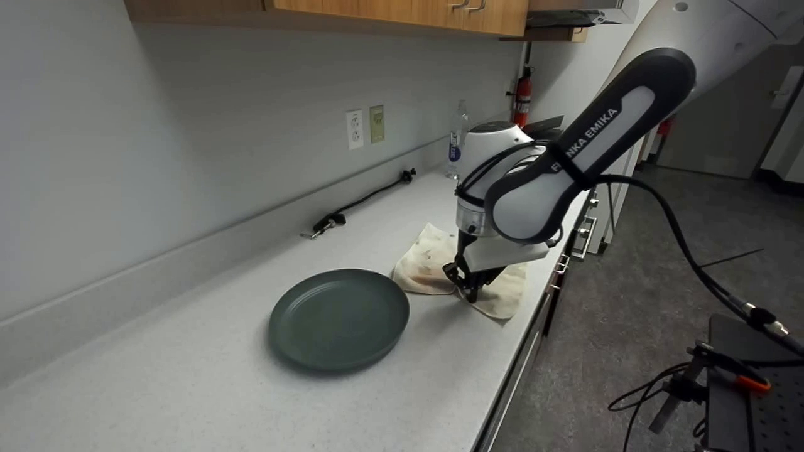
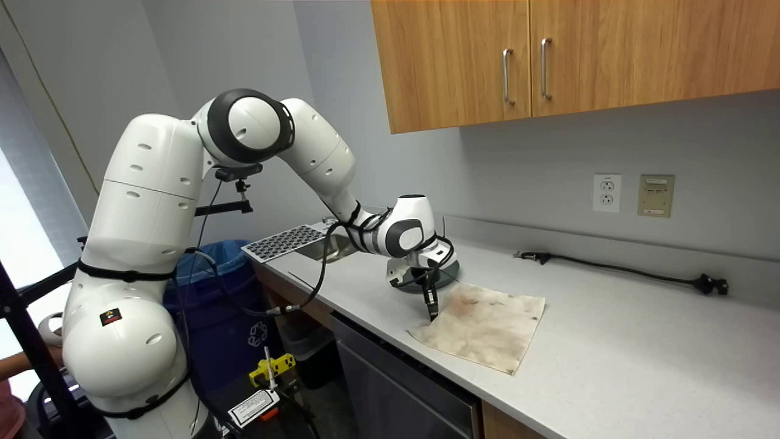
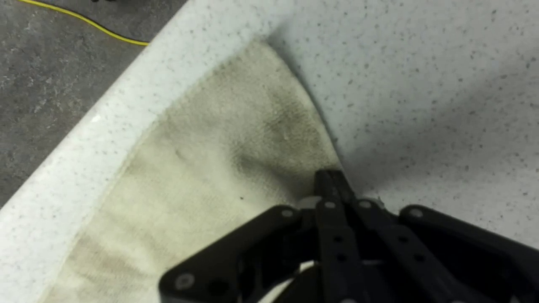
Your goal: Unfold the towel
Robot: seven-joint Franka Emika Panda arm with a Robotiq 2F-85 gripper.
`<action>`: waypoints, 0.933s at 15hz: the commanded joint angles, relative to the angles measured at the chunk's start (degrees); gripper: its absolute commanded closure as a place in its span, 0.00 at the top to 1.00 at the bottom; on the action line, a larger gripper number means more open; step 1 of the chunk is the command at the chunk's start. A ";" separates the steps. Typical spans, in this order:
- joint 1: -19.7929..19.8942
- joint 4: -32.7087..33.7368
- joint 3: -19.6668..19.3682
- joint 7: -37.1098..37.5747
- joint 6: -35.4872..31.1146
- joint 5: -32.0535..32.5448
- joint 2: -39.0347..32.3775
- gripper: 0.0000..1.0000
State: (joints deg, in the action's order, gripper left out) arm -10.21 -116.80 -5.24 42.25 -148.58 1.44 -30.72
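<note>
Pinching the stained cream towel by its edge, the end effector has jaws together; in an exterior view, the towel lies beside the near edge of the worktop, open room rightward.

In an exterior view, the arm is raised from eight o'clock, bent sharply at the elbow near ten, and angled down toward five. The wrist is held upright, with the gripper pointed toward six o'clock. In the wrist view, the fingers are seen at five o'clock, pressed together and aimed at twelve.
</note>
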 commanded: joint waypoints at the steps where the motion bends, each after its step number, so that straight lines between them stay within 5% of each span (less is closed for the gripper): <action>1: 1.31 1.87 1.46 -1.84 4.40 -3.43 -0.72 0.00; 6: 3.49 1.27 4.37 -6.56 9.18 -8.96 0.99 0.00; 14: 2.72 1.10 4.62 -8.28 8.38 -9.22 1.47 0.00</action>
State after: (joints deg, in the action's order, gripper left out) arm -8.02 -115.58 -1.31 36.40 -141.41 -6.20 -30.34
